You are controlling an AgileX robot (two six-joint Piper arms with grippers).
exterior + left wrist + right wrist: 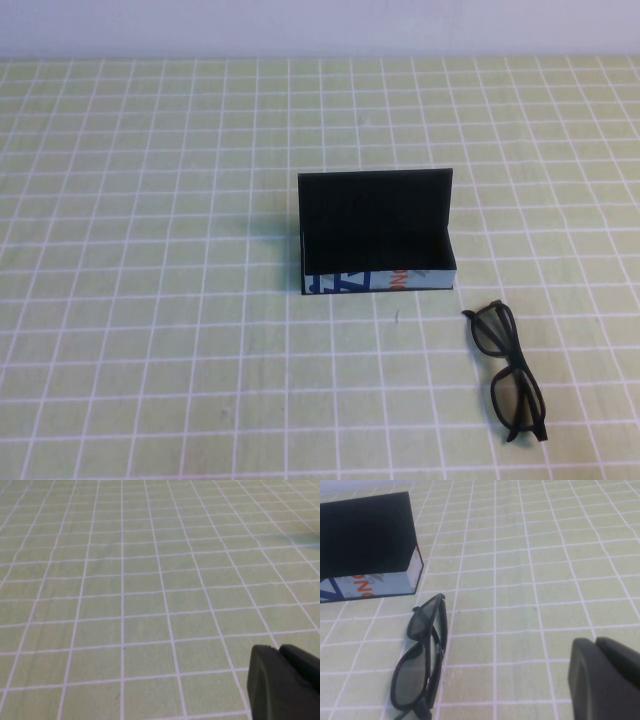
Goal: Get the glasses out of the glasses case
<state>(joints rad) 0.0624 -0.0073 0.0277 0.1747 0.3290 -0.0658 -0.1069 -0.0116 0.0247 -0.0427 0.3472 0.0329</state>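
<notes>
**Colleague:** How far along are you with the glasses?

**Me:** As I read it, the job is essentially done. Working outward from my side of the desk (120,400): the glasses (508,372) lie folded on the checked green cloth, nearer to me than the glasses case (377,258) and off to its right, clear of it and not touching. They sit at a slant, one end pointing back toward the case's right front corner.

**Colleague:** And the case itself?

**Me:** Beyond the glasses, it stands with its lid upright at the back. The inside is black and I can't make out anything in it. Its pale front with the blue lettering and the orange-red mark faces me.

**Colleague:** Where are your hands?

**Me:** Neither arm shows from the high camera. The right hand (606,677) appears only as a dark tip at the edge of its wrist camera, on the near side of the case with the glasses between them; it has hold of nothing that I can see, but whether it is spread or closed I cannot tell. The left hand (285,680) is likewise just a dark tip over bare cloth, with no case in its view, and I cannot tell its state either.

**Colleague:** Anything left?

**Me:** I judge not, unless we want the lid closed.
</notes>
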